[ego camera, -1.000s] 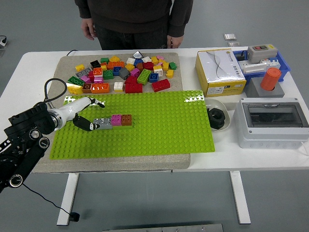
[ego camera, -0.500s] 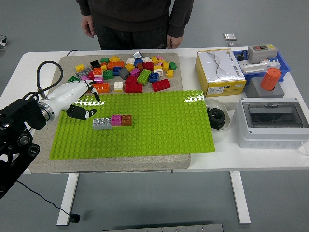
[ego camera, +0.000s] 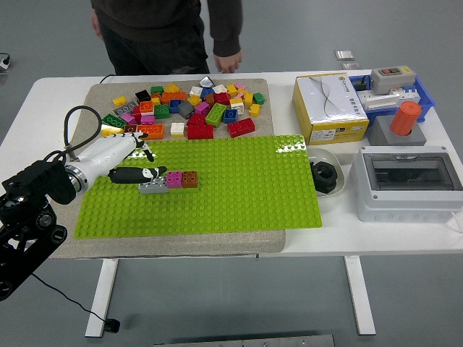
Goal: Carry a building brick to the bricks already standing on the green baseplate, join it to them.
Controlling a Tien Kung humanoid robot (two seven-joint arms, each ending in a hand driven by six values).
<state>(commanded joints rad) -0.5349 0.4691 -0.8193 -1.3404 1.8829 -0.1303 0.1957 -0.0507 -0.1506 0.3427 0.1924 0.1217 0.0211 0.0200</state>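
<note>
A short row of three bricks stands on the green baseplate (ego camera: 239, 195): a grey brick (ego camera: 153, 188), a pink brick (ego camera: 174, 179) and a brown brick (ego camera: 190, 179). My left hand (ego camera: 141, 174) comes in from the left, its white palm over the plate's left part. Its black fingers (ego camera: 134, 176) are stretched out flat towards the right, with the tips above the grey brick. I see nothing held in the hand. A heap of loose coloured bricks (ego camera: 188, 108) lies on the mat behind the plate. The right arm is not visible.
A person stands at the far side, one hand (ego camera: 230, 63) hanging near the brick heap. To the right are a yellow-and-white box (ego camera: 329, 108), a white bowl with a black part (ego camera: 327, 175), a grey electrical box (ego camera: 409, 181) and an orange cylinder (ego camera: 406, 117).
My left hand drew back to the left of the row and reached out again, and its fingers are now stretched out above the grey brick. The person has stepped to the left.
</note>
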